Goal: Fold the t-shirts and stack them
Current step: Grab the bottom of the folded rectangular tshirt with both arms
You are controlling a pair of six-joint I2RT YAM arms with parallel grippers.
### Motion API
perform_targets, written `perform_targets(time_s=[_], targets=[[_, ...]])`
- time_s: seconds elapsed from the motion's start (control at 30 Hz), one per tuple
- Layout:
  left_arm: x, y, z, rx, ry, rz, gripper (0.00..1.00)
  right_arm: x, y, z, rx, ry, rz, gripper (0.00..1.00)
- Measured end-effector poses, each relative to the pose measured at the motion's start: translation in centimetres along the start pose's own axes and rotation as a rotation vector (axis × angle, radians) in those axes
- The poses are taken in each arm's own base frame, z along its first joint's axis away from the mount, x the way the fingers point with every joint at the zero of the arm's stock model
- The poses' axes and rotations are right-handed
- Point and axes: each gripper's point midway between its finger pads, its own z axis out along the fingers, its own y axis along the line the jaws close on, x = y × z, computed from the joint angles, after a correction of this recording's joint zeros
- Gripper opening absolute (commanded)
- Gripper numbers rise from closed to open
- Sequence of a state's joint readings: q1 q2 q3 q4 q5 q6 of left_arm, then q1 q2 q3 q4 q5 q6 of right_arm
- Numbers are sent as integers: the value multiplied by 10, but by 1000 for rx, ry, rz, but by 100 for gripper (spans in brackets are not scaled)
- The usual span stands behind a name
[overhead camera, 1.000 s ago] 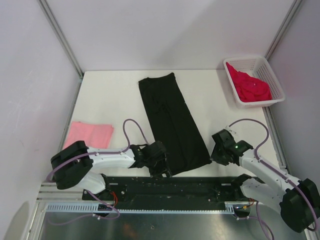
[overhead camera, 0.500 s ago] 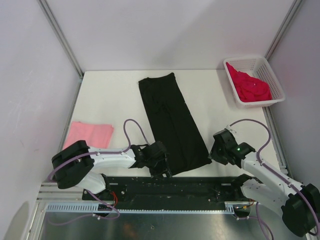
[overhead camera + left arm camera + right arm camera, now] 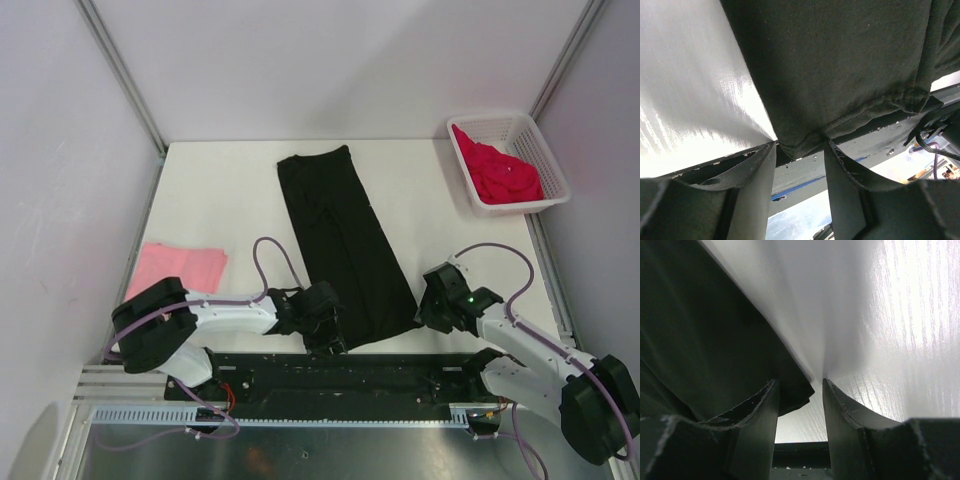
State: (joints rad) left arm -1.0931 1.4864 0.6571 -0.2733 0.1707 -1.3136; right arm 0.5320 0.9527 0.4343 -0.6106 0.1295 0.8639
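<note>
The black t-shirt (image 3: 345, 245) is laid on the white table (image 3: 225, 190) as a long narrow strip, folded lengthwise, and its near end is flanked by both claws. The left claw (image 3: 328, 340) is positioned low at the near left corner of the strip. In the left wrist view its fingers (image 3: 757, 185) are seen half apart. The stitched hem corner of the shirt is found in the gap between them, at the near edge of the table, and the cloth is not pinched.

The right claw (image 3: 425, 312) is positioned at the near right corner of the same strip. In the right wrist view its fingers (image 3: 842, 410) are also set apart at a middle width. The dark corner of the shirt is seen in the gap between them, and nothing is held there either. The far end of the strip is stretched well away from both claws.

A light pink t-shirt (image 3: 180, 268), folded flat, is seen to the left of the left claw and a little farther back, well apart from it. A crimson-red t-shirt (image 3: 505, 172) is heaped in a white lattice basket (image 3: 530, 128), far beyond the right claw, at the back right corner of the table.
</note>
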Motion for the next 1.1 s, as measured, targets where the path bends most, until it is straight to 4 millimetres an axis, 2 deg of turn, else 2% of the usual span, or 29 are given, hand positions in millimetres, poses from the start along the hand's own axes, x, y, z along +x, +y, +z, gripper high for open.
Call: perform_targets(time_s=[0.3, 0.47, 0.53, 0.77, 0.9, 1.1], targets=[[0, -4, 3, -3, 8, 4, 42, -1, 6, 2, -21, 3, 0, 41], [0, -8, 4, 0, 8, 6, 34, -1, 9, 3, -34, 6, -1, 38], [-1, -10, 4, 2, 6, 7, 28, -1, 10, 3, -37, 8, -1, 34], [-3, -12, 6, 1, -2, 8, 3, 0, 11, 4, -45, 13, -9, 9], [-3, -12, 6, 2, -2, 9, 0, 0, 12, 3, -49, 14, -9, 2], [-1, -12, 0, 22, -5, 14, 0, 4, 17, -8, -89, 3, -17, 0]])
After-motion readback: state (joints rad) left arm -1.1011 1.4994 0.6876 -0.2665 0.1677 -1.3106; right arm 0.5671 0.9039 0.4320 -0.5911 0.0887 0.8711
